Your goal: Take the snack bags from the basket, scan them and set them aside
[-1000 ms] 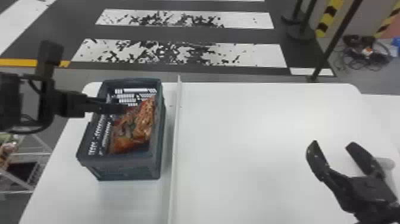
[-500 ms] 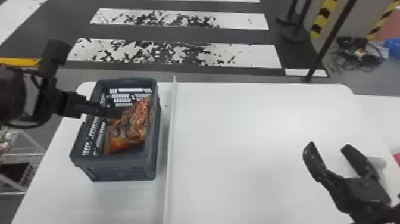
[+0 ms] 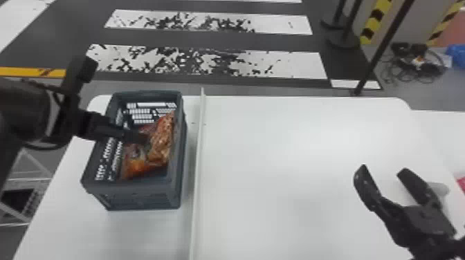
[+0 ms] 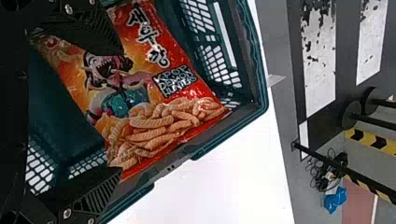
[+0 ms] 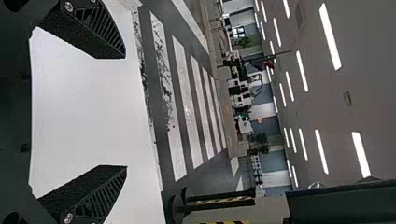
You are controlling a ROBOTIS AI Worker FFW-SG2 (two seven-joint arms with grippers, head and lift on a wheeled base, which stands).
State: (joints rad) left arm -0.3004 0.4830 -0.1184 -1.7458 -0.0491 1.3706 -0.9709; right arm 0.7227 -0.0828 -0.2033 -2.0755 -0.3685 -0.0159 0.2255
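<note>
A white table (image 3: 294, 155) carries the basket (image 3: 138, 197), which is dark blue-green with slotted sides. A long pale strip (image 3: 198, 173) runs along the table just to the basket's right.

The snack bag (image 3: 161, 148) is in the basket, tilted against its right-hand wall. It is glossy red and orange, its film lightly creased. Its face has large white characters, a black block of white lettering and a cartoon figure with a gaping mouth and a teal patch below. A heap of ridged, golden-tan snack sticks is pictured along one end, and the colour pales to yellow around the figure.

The left gripper (image 3: 140, 136) extends from the basket's left over its opening, fingers parted above the bag, not clamped on it; whether a fingertip touches the film I cannot tell.

The right gripper (image 3: 382, 169) is over the table, well to the basket's right, its fingers spread and empty. Near it, farther from the basket, is a small pale grey object (image 3: 440, 188).
</note>
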